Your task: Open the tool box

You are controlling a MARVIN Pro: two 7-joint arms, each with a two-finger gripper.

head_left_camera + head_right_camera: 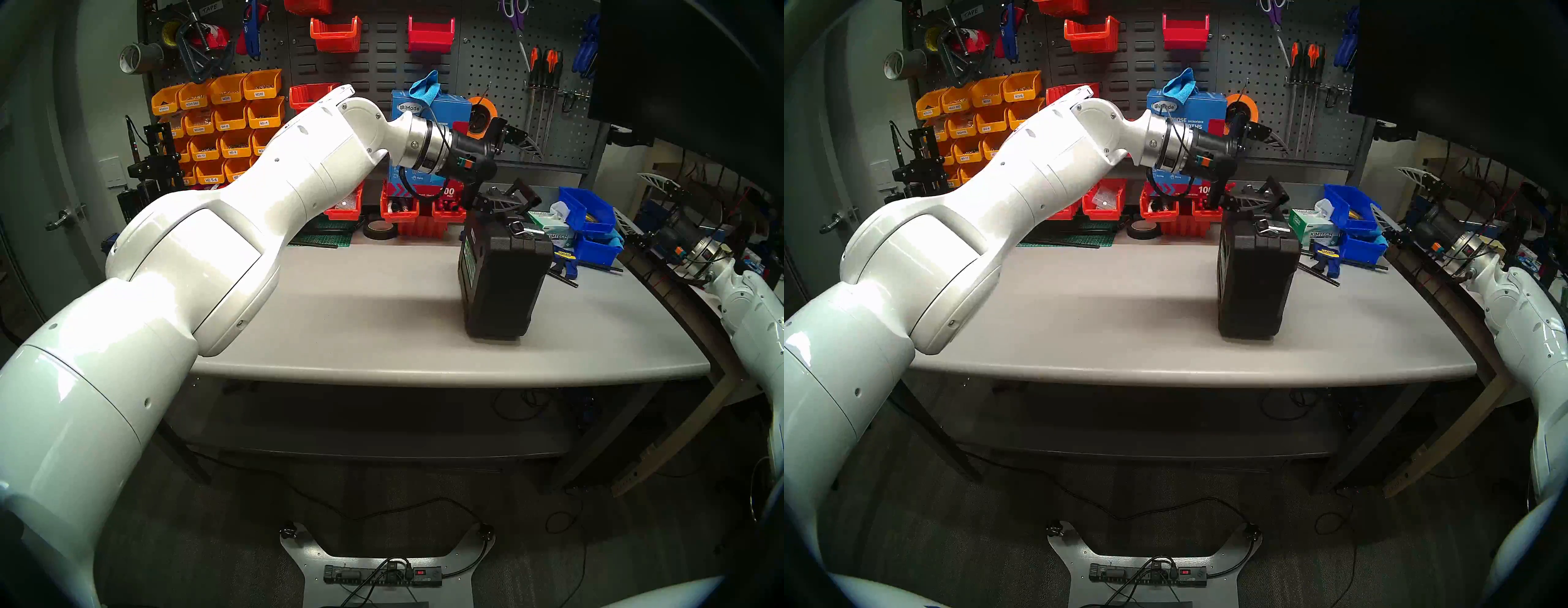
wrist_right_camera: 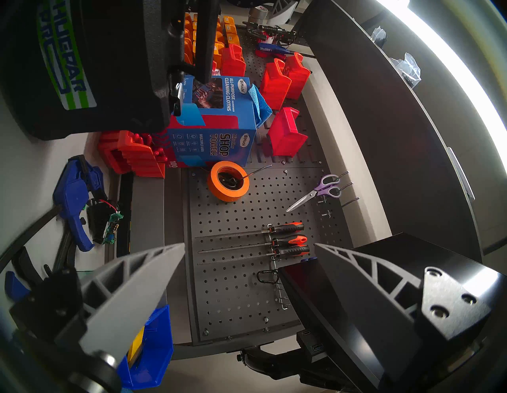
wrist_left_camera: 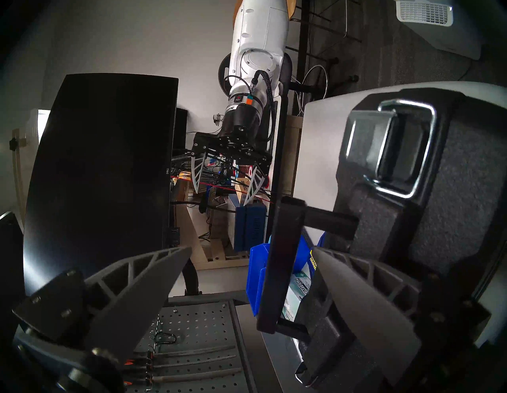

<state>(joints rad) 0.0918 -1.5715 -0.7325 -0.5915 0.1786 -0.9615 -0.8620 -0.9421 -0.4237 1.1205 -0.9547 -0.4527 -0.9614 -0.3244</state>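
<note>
The tool box [image 1: 502, 284] stands upright right of the worktop's [image 1: 360, 322] middle, latches on top. The left pincer [image 3: 247, 263], fingers apart, straddles its handle [image 3: 277, 263]. The right pincer [image 2: 249, 247] waits apart, off the worktop's right edge.

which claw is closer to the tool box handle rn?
Left. The left claw is open astride the handle on top of the tool box. The right claw hangs open off the table's right edge.
</note>
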